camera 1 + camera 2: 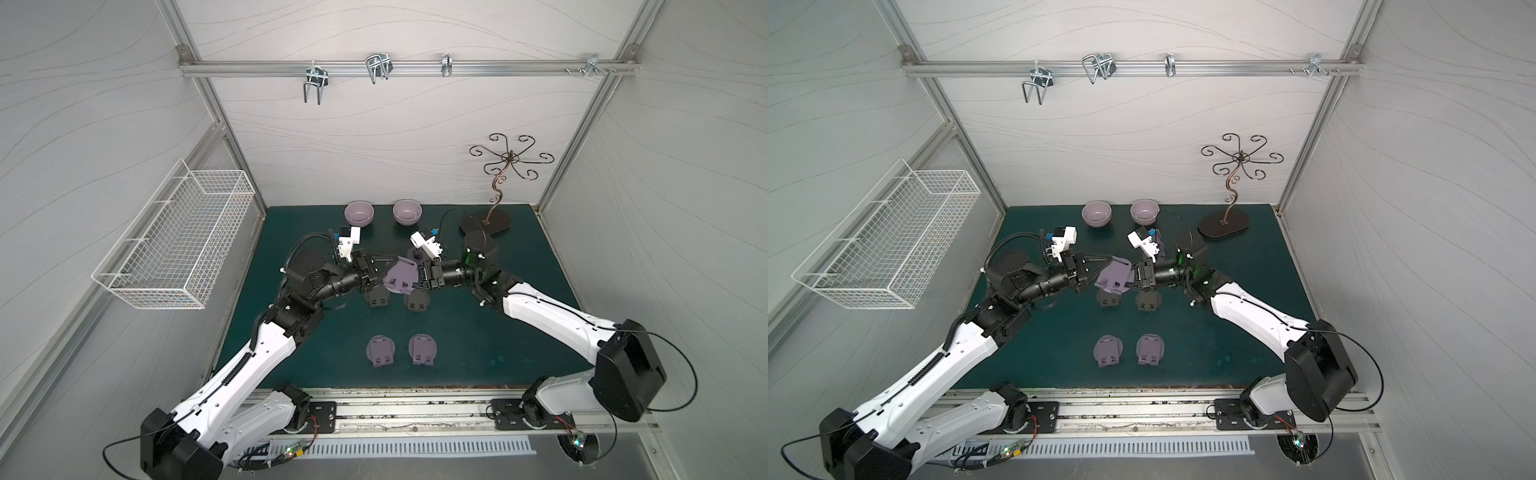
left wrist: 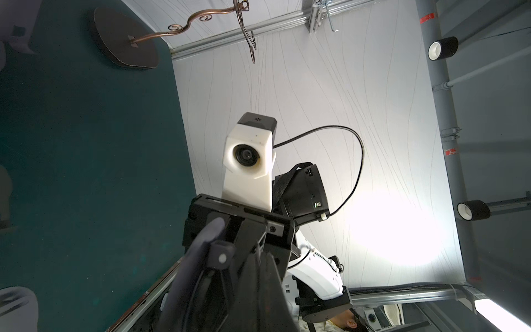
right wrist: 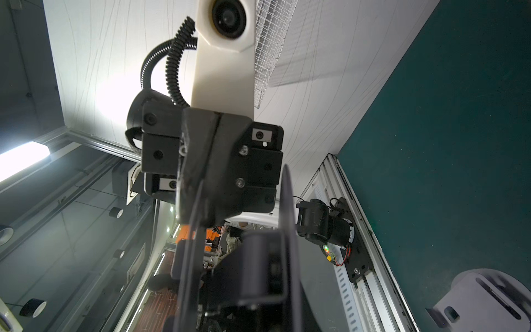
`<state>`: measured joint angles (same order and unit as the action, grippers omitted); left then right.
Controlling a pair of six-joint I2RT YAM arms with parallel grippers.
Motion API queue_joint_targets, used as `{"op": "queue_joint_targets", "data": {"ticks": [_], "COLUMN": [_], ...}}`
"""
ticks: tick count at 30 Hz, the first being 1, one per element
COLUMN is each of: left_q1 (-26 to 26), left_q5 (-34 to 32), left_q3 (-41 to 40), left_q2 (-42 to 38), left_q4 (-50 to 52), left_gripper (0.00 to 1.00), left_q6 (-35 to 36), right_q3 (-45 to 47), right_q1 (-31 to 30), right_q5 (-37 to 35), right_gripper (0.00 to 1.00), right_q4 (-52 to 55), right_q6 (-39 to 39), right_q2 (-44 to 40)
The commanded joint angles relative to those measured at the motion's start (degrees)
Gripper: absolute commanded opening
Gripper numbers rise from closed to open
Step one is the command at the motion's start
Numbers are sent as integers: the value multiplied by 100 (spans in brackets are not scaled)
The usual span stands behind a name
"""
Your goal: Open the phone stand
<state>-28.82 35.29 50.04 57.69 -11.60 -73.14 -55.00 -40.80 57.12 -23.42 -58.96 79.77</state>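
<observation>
Two pinch grips, left gripper (image 1: 390, 265) and right gripper (image 1: 418, 277), on opposite edges of the purple phone stand (image 1: 401, 272) aloft over the green mat (image 1: 498, 332); opens best, probably, with one half steadied and the other swung slowly apart.

Bowls: lilac bowl (image 1: 359, 213) beyond left tool (image 1: 390, 266); second lilac bowl (image 1: 407, 211) beyond right tool (image 1: 420, 279)
Stand: copper jewelry tree (image 1: 492, 222) right of right tool
Basket: white wire basket (image 1: 174, 249), wall-mounted, left of left tool
</observation>
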Motion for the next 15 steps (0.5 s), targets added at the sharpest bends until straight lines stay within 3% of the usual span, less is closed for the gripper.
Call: {"op": "queue_joint_targets", "data": {"ticks": [1,5,9,15], "left_q1": [-4,197,637,1204], "left_q5": [-145,-168,-328,-548], "left_q3": [1173,1490,1432,1318], "left_q2": [41,73,43,-478], "left_q4": [-2019,-2084,-2748,-2359], "left_gripper": [0,0,0,0], "left_q6": [196,465,68,277], "right_q3": [631,1082,1251,1453], "right_q1": [-400,-402,-394,-140], "right_q5": [619,735,868,1071], "right_gripper": [0,0,0,0], "right_q4": [1374,1076,1082,777], "right_q6": [-87,-474,-584,-946], "right_q2": [273,321,354,202]}}
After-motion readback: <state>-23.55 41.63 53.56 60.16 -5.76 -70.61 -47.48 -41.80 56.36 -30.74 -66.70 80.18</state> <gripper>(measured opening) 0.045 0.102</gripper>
